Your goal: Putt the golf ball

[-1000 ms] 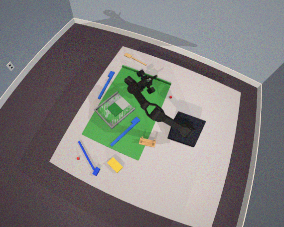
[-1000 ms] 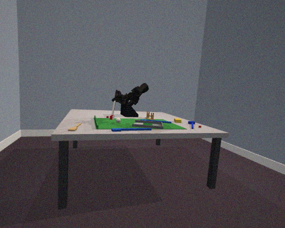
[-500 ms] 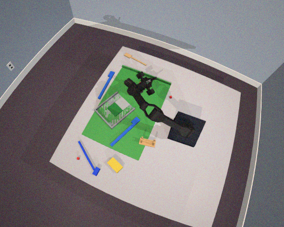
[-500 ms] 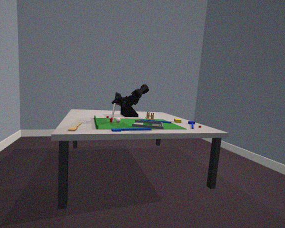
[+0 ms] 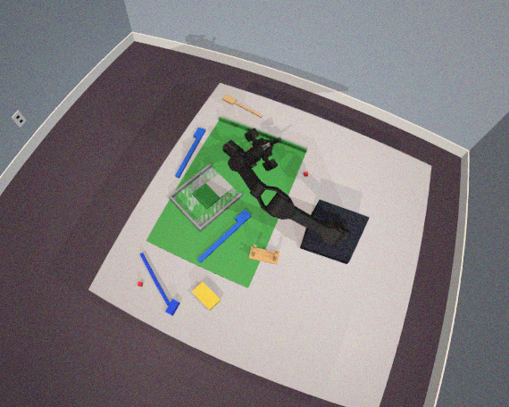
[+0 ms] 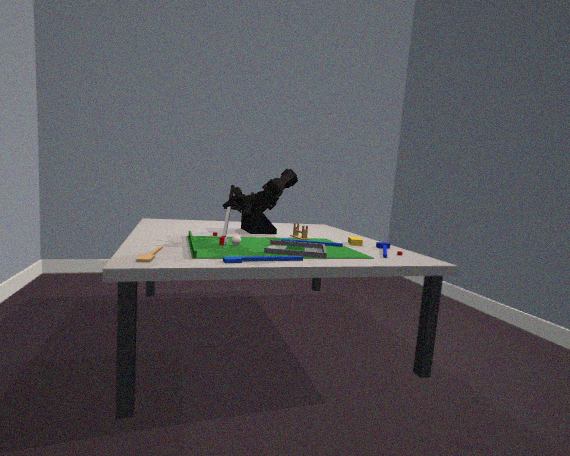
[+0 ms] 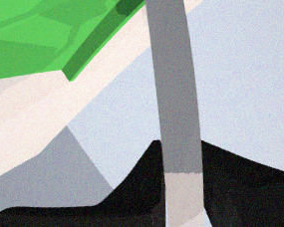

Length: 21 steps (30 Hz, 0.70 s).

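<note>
My gripper (image 5: 271,143) (image 6: 229,204) (image 7: 172,145) is shut on the grey shaft of the red putter (image 6: 226,222) (image 7: 176,90) above the far end of the green mat (image 5: 242,272) (image 6: 208,250). The shaft hangs down, slightly tilted. Its red head (image 6: 222,241) is low over the mat, just left of the white golf ball (image 6: 236,240) in the exterior view; I cannot tell whether they touch. The arm hides the ball in the top view. A grey-walled frame (image 5: 186,213) (image 6: 293,252) surrounds a darker green square (image 5: 207,195), seemingly the raised green, with a pale patch beside it.
Blue clubs (image 5: 190,153) (image 5: 221,238) (image 5: 156,281) lie around the frame, one on the mat. A wooden paddle (image 5: 246,109) (image 6: 151,255), wooden rack (image 5: 264,255), yellow block (image 5: 205,295) (image 6: 355,241) and small red cubes (image 5: 305,173) (image 5: 140,284) are also there. A green rail (image 5: 233,123) edges the mat.
</note>
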Motion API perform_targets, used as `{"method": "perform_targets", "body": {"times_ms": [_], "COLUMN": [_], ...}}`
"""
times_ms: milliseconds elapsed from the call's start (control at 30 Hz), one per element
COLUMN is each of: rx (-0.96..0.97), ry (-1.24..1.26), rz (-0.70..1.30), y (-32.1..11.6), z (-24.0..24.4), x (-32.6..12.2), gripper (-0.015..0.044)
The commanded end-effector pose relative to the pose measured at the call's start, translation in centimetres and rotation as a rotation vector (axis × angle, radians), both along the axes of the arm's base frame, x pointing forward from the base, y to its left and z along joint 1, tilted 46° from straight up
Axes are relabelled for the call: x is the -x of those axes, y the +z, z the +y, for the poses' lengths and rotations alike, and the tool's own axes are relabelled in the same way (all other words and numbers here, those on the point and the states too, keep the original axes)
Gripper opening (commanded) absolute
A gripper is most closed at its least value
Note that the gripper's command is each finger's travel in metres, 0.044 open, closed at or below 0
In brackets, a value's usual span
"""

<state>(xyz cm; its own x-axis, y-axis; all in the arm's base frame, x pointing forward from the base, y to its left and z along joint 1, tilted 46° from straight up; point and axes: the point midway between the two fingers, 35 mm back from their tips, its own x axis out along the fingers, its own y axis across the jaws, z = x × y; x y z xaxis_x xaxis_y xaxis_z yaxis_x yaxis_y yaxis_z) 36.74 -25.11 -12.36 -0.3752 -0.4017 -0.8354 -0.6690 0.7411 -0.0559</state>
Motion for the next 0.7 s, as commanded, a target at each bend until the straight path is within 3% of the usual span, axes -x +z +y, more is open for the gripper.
{"method": "perform_targets", "body": {"times_ms": [0,367,667], "rx": [-0.001,-0.007,-0.007], "ry": [-0.005,-0.014,-0.008], "rz": [0.005,0.0,0.004], "y": [-1.1,-1.7,6.2], "z": [-0.8,-1.3,6.1], "x": [0.9,1.3,-4.7], "gripper": [0.0,0.0,0.0]}}
